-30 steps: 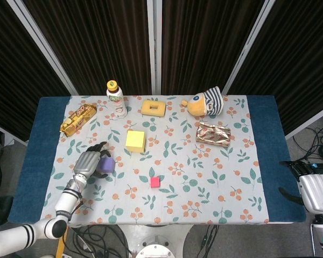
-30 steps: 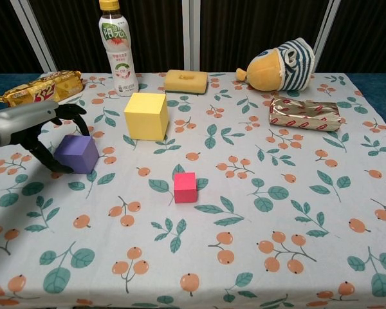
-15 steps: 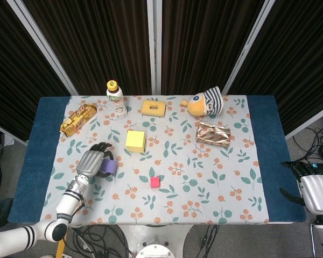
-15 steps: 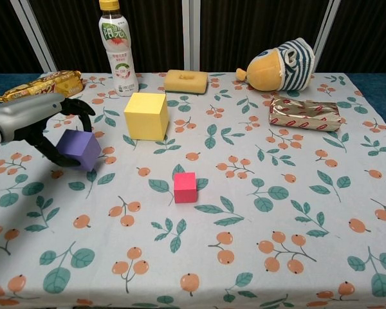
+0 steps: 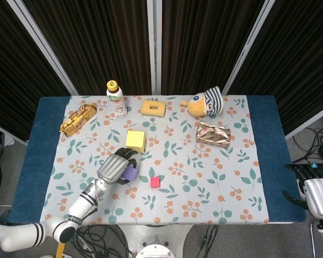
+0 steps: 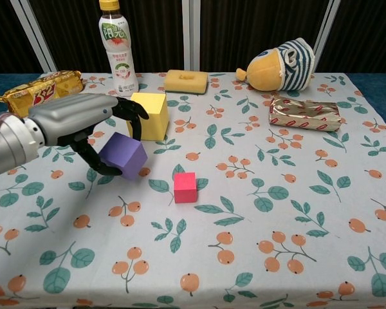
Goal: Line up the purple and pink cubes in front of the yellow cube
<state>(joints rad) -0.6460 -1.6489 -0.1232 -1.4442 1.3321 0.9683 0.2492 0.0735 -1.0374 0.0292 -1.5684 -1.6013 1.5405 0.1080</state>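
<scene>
Head view, tabletop (image 5: 258,177): floral cloth over blue cover, clutter along far edge only.
Left hand (image 6: 93,125): fingers wrapped over purple cube (image 6: 123,155), cube carried tilted, apparently clear of the cloth, near front-left corner of yellow cube (image 6: 148,115).
Right hand (image 5: 317,194): parked off the right edge of the tabletop, nothing in it; finger spread couldn't be read.
Yellow cube: flat on cloth, centre-left, the reference for the line.
Purple cube: in the left hand, between yellow cube and pink cube (image 6: 185,187) but offset left.
Pink cube: flat on cloth, in front of yellow cube, slightly right, untouched.
Step, my read: transport of purple cube to its slot in front of yellow.
How to do it well: level the cube before lowering so a face lands flat, not an edge; square it to yellow's front face; leave room beside it for pink; open fingers upward and away so they didn't drag it or clip yellow.
</scene>
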